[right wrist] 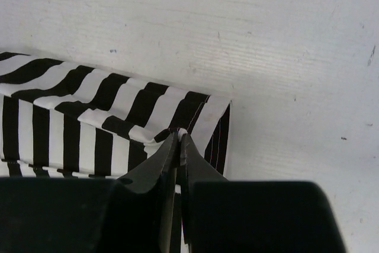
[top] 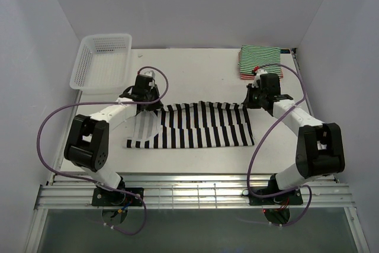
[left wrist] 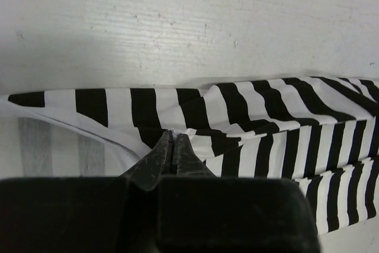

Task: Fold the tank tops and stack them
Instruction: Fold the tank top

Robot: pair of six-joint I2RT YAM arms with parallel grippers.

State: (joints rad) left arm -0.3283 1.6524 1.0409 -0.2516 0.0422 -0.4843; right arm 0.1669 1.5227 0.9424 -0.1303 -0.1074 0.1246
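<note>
The black-and-white tank top lies spread across the table's middle, partly folded along its far edge. My left gripper is shut on its far left edge; the pinch shows in the left wrist view, with the striped cloth bunched to the right. My right gripper is shut on its far right corner, seen in the right wrist view with cloth to the left. The green-and-white top lies folded on the red-and-white top at the back right.
A white mesh basket stands at the back left. White walls close in on three sides. Purple cables loop from both arms over the table's near part.
</note>
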